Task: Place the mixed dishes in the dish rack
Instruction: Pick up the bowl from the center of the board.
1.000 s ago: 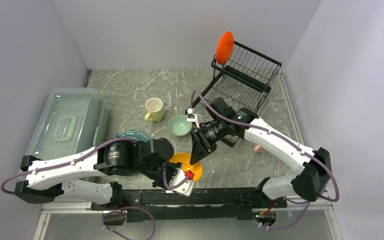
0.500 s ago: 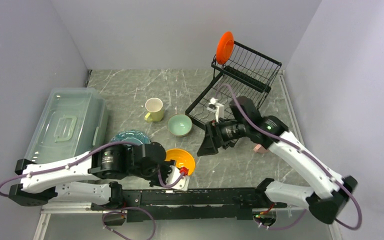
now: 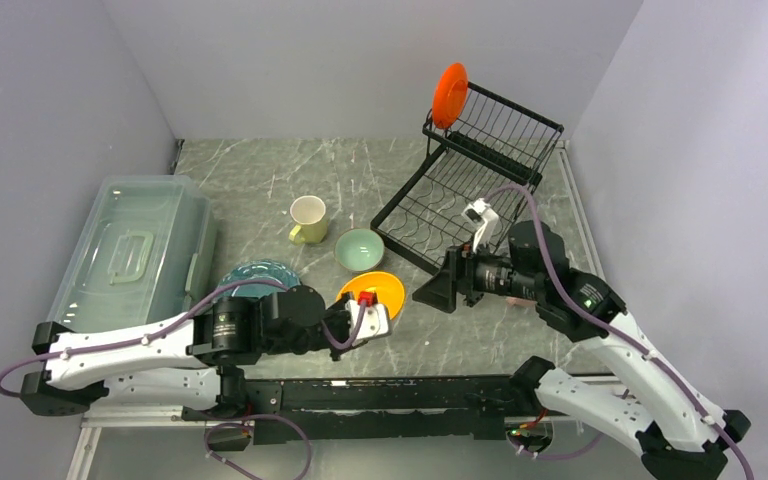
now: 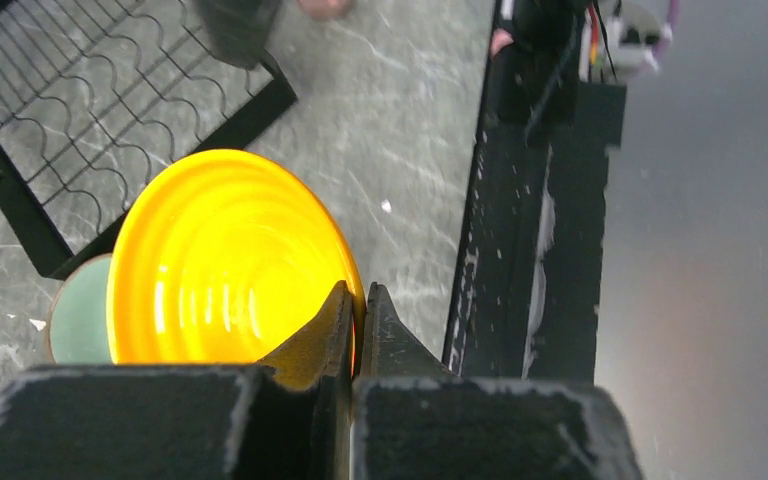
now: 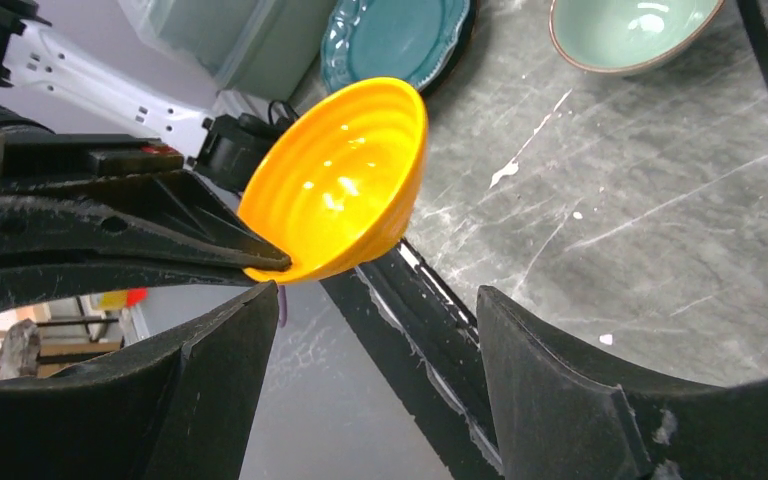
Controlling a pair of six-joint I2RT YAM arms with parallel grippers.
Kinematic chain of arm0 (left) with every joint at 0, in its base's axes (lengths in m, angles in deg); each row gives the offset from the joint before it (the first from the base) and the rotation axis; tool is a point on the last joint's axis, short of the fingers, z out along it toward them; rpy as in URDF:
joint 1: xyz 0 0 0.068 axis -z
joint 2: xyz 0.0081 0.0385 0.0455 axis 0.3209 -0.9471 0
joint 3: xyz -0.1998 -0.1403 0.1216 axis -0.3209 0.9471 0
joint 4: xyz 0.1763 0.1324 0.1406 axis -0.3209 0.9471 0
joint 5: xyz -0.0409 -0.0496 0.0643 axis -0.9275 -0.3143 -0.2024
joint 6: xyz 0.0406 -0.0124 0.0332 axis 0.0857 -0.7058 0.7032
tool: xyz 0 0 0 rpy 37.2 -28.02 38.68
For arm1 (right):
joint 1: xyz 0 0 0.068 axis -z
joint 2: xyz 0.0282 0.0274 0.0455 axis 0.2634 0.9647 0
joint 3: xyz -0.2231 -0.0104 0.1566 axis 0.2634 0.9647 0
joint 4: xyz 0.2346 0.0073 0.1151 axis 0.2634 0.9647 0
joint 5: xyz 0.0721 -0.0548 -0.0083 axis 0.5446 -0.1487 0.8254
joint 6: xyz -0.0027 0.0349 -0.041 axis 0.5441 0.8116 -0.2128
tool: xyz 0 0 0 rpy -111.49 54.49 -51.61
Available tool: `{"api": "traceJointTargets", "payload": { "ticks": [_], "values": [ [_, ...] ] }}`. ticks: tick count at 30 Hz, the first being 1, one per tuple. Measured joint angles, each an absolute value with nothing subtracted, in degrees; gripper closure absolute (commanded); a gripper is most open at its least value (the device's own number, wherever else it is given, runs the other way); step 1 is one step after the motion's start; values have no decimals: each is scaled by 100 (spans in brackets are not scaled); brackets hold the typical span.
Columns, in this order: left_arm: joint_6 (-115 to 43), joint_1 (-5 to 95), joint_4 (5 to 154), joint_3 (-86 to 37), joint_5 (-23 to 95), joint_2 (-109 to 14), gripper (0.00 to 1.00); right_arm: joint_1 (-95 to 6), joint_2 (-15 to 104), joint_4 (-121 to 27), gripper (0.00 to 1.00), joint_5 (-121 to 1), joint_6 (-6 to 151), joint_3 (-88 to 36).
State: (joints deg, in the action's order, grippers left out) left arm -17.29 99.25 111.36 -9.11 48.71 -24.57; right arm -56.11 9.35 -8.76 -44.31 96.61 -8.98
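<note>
Early in the load. Only the small orange-red plate [image 3: 450,93] is in the dish rack [image 3: 505,150], standing on edge at the far-left corner of the raised tier. No dish seen in the lower slotted tray. Left gripper [image 4: 360,296] is pinched tight on the rim of the orange-yellow bowl [image 4: 225,260], holding it tilted and clear of the table [image 3: 260,170], near centre, just near-left of the rack. Right gripper [image 5: 378,300] faces it with jaws spread wide. The bowl is just ahead of its fingers with no contact, so my read is a handover setup. Not yet racked: pale green bowl [image 3: 360,249] just beyond the held one, pale yellow mug [image 3: 307,218] to its far left, and teal plates [image 3: 260,271] stacked near left beside the clear lidded bin [image 3: 130,250]. Can't count the stack. Pink mug [image 4: 325,7] sits by the right arm, mostly hidden.
</note>
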Motion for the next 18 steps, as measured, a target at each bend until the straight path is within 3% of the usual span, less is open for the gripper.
{"api": "traceJointTargets", "payload": {
  "ticks": [18],
  "values": [
    [-5095, 8314, 7790, 219, 5446, -1952, 100, -5611, -143, -1582, 19, -4981, 9915, -128]
  ]
}}
